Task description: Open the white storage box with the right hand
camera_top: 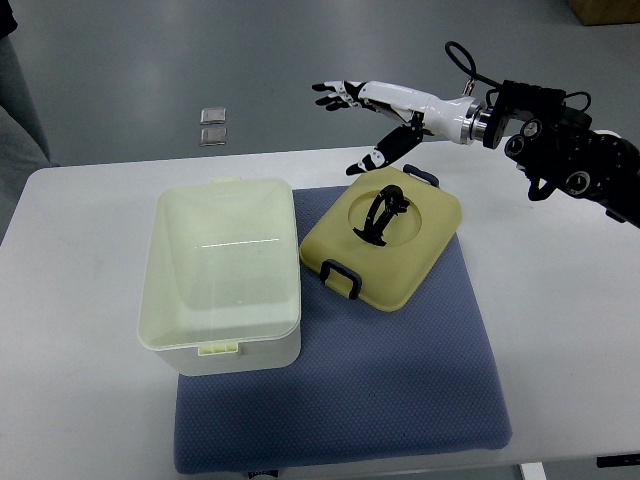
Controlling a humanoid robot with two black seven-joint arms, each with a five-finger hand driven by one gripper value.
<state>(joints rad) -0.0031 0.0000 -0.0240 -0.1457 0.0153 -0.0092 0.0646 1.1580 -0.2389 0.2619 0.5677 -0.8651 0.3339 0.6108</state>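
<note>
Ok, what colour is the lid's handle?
Black, on the yellowish lid; the handle shows clearly in the top view.

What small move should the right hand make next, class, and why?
Probably pull back toward the robot's right, clear of the work. The lid already lies off the box, flat on the mat beside it, and the box stands open. The right hand is above the lid's far edge, fingers spread, holding nothing. So the opening looks done.

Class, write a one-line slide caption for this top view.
Right hand hovers open above the removed lid, lying beside the open white storage box on a blue mat.
</note>
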